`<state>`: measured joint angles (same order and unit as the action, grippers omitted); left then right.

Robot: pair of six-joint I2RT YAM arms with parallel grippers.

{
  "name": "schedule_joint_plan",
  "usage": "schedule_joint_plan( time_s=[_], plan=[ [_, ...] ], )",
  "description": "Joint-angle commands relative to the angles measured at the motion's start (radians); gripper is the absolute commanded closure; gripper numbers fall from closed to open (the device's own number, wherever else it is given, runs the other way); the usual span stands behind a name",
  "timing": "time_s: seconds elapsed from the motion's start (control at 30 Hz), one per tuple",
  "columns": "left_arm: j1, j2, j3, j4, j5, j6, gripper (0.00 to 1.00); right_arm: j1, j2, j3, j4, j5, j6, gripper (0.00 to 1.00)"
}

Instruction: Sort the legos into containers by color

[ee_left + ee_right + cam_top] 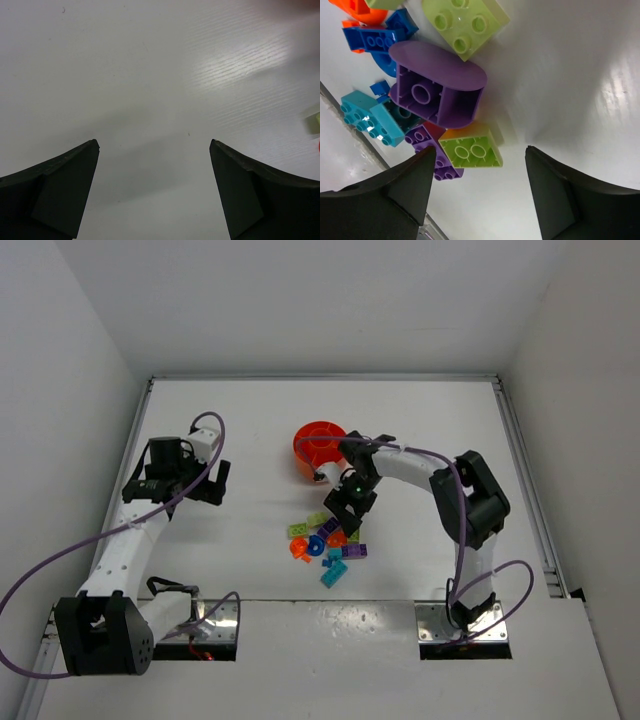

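Hanging over the bench [250, 430] middle in the top view, the right pincer [338, 518] gapes above the legos [325, 545] heaped near the orange dish [318, 445]. Left wrist view: the left pincer [154, 145] is spread wide over the bench. Right wrist view: released jaws frame a lime brick [471, 150] beside a purple piece [437, 85].

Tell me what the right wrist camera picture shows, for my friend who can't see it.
The right gripper hangs open over a heap of tiny legos on a white table. A small lime green brick sits right in front of it, beside a big purple piece showing its hollow underside; cyan, blue and orange ones lie behind.
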<state>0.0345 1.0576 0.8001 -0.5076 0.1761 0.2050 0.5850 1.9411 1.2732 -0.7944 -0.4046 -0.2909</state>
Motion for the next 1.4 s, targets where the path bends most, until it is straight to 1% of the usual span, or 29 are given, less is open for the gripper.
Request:
schedule_joint_plan(
  time_s=[0.0, 0.07, 0.1, 0.23, 0.27, 0.33, 0.37, 0.43, 0.47, 0.5, 0.53, 0.57, 0.6, 0.67, 0.7, 0.73, 0.77, 0.87, 0.97, 1.0, 1.07, 1.13, 1.17, 1.23, 1.27, 1.37],
  plan=[
    [0.007, -0.018, -0.004, 0.029, 0.010, -0.007, 0.00, -0.004, 0.036, 0.035, -0.022, -0.048, -0.046, 0.28],
    [0.007, -0.018, -0.004, 0.029, 0.010, -0.007, 0.00, -0.004, 0.045, 0.035, -0.022, -0.057, -0.047, 0.33],
    [0.007, -0.018, -0.004, 0.029, 0.010, -0.007, 0.00, -0.004, 0.054, 0.026, -0.022, -0.057, -0.056, 0.39],
    [0.007, -0.018, -0.004, 0.029, 0.010, -0.007, 0.00, -0.004, 0.074, 0.026, -0.031, -0.066, -0.056, 0.51],
    [0.007, -0.018, -0.004, 0.029, 0.010, -0.007, 0.00, -0.004, 0.075, 0.026, -0.031, -0.075, -0.056, 0.55],
    [0.007, -0.018, -0.004, 0.038, 0.010, -0.007, 0.00, -0.004, 0.075, 0.026, -0.031, -0.076, -0.056, 0.61],
    [0.007, -0.018, -0.013, 0.038, 0.010, -0.007, 0.00, -0.013, 0.075, 0.017, -0.031, -0.076, -0.056, 0.67],
    [0.007, -0.018, -0.013, 0.038, 0.010, -0.007, 0.00, -0.013, 0.065, 0.017, -0.031, -0.085, -0.056, 0.72],
    [0.007, -0.018, -0.013, 0.038, 0.010, -0.007, 0.00, -0.013, 0.065, 0.017, -0.040, -0.085, -0.056, 0.78],
    [0.007, -0.018, -0.013, 0.038, 0.010, -0.007, 0.00, -0.013, 0.052, 0.017, -0.040, -0.085, -0.056, 0.82],
    [0.007, -0.008, -0.013, 0.038, 0.010, -0.007, 0.00, -0.013, 0.029, 0.017, -0.049, -0.085, -0.056, 0.90],
    [0.007, -0.008, -0.013, 0.038, 0.010, -0.007, 0.00, -0.013, 0.012, 0.017, -0.049, -0.085, -0.056, 0.96],
    [0.007, -0.008, -0.013, 0.038, 0.010, -0.007, 0.00, -0.013, -0.004, 0.017, -0.060, -0.068, -0.041, 1.00],
    [0.007, -0.008, -0.013, 0.047, 0.010, -0.007, 0.00, -0.013, -0.059, 0.029, -0.069, -0.054, -0.030, 1.00],
    [0.007, -0.008, -0.013, 0.047, 0.010, -0.007, 0.00, -0.013, -0.100, 0.038, -0.069, -0.024, -0.019, 1.00],
    [0.007, -0.008, -0.013, 0.047, 0.010, -0.007, 0.00, -0.013, -0.100, 0.038, -0.069, -0.011, -0.004, 1.00],
    [0.007, -0.008, -0.013, 0.047, 0.010, -0.007, 0.00, -0.013, -0.143, 0.054, -0.069, 0.004, 0.007, 1.00],
    [0.007, -0.008, -0.013, 0.056, 0.000, -0.007, 0.00, -0.013, -0.200, 0.121, -0.037, 0.079, 0.062, 1.00],
    [0.007, -0.008, -0.022, 0.057, -0.009, -0.016, 0.00, 0.007, -0.249, 0.185, 0.046, 0.223, 0.129, 1.00],
    [0.007, -0.008, -0.022, 0.067, -0.009, -0.016, 0.00, 0.007, -0.258, 0.204, 0.070, 0.296, 0.142, 1.00],
    [0.007, -0.008, -0.022, 0.067, -0.009, -0.016, 0.00, 0.007, -0.258, 0.253, 0.153, 0.375, 0.189, 1.00],
    [0.007, -0.008, -0.022, 0.067, -0.018, -0.016, 0.00, 0.016, -0.258, 0.288, 0.214, 0.475, 0.190, 1.00],
    [0.007, -0.008, -0.022, 0.067, -0.018, -0.016, 0.00, 0.016, -0.222, 0.331, 0.230, 0.545, 0.190, 1.00],
    [0.007, -0.008, -0.022, 0.067, -0.018, -0.016, 0.00, 0.016, -0.177, 0.421, 0.230, 0.585, 0.190, 1.00],
    [0.007, -0.008, -0.022, 0.067, -0.018, -0.016, 0.00, 0.025, -0.139, 0.448, 0.239, 0.601, 0.168, 1.00],
    [0.007, -0.008, -0.022, 0.067, -0.018, -0.025, 0.00, 0.038, -0.093, 0.526, 0.248, 0.645, 0.133, 1.00]
  ],
)
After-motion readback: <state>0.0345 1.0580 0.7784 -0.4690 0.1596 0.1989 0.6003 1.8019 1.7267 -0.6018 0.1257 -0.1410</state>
